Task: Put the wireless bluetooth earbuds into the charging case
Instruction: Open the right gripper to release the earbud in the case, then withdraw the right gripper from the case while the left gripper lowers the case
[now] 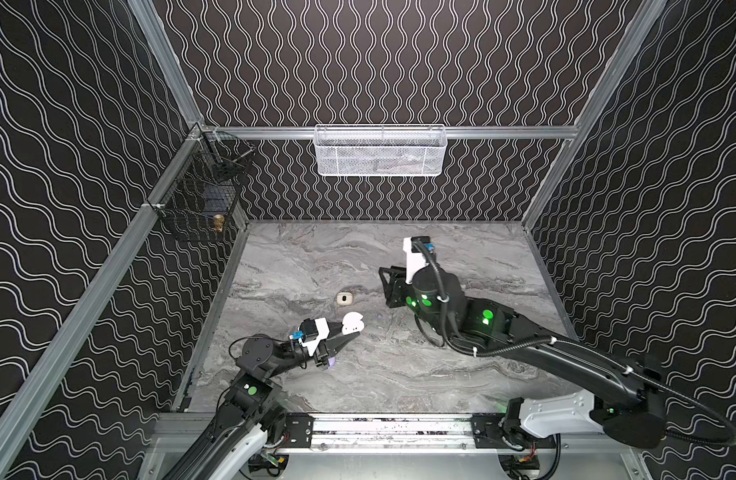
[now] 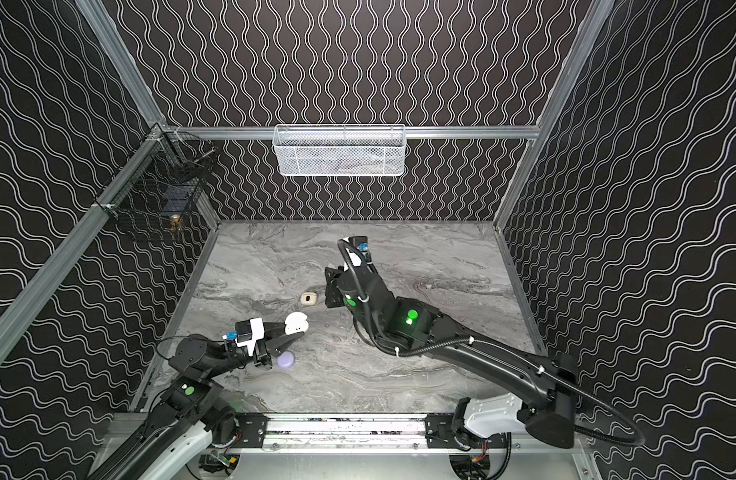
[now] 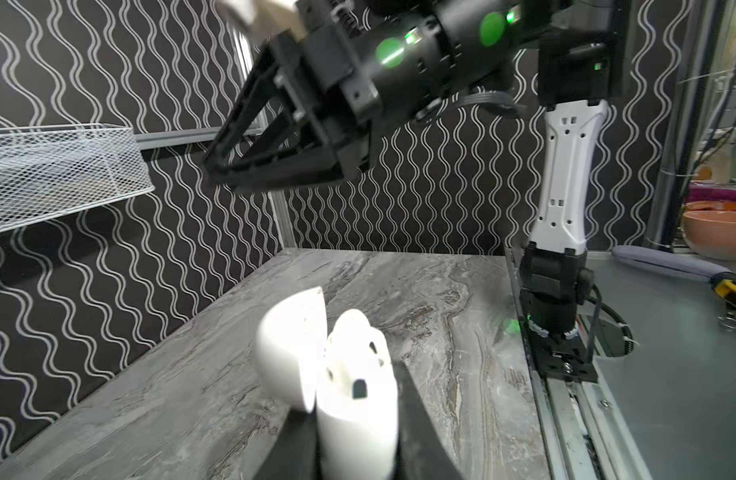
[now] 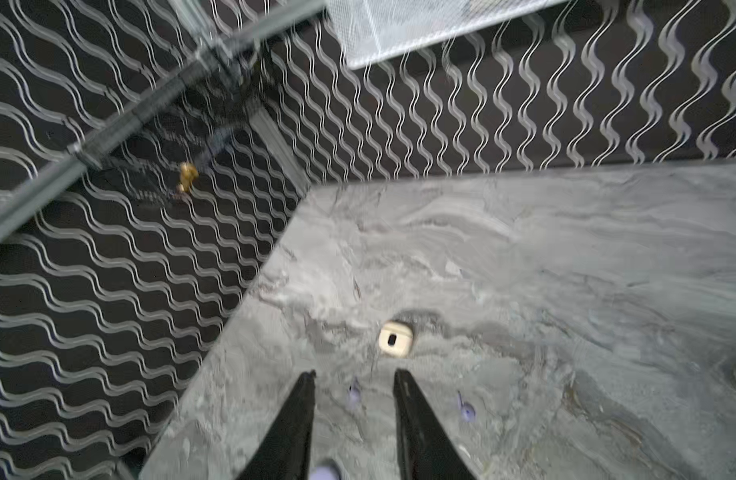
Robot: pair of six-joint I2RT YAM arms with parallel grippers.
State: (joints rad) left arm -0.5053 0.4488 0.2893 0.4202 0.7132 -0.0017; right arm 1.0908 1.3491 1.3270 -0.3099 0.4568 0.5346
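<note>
- Case nearest the arm bases: a closed lavender pebble-shaped plastic case (image 2: 286,360) lies flat on the grey marbled tabletop (image 2: 358,382), just beside the left arm's wrist. It looks parked out of the working lane.
- The left gripper (image 1: 345,331) is clamped narrowly on the body of a glossy white oval charging case (image 3: 358,419), which is lifted off the table. The case's lid (image 3: 289,353) is swung back, so the mouth seems to face up and toward the right arm. I judge it is held this way to offer the sockets for loading.
- A rounded white piece (image 3: 355,332) stands in that mouth and is seemingly an earbud. Glare hides whether it is seated.
- Two tiny pale lavender earbuds (image 4: 353,392) lie loose on the table between the arms. The second earbud (image 4: 466,410) is a little apart from the first.
- Each lies with its long axis flat on the table, the thin stem leading away toward the cream case and the bulb end nearer the gripper. Blur makes this approximate.
- The right gripper (image 4: 354,374) hangs above them with its jaws partly apart and empty. In the right wrist view they frame the first earbud, but are still too high and too level to pinch it.
- Beyond sits a small cream rounded-square case (image 4: 395,338) with a dark slot on top, resting flat on the table.
- Farthest, a white mesh basket (image 1: 378,153) hangs on the back wall and a black wire basket (image 1: 200,195) in the corner, both clear of the work.
</note>
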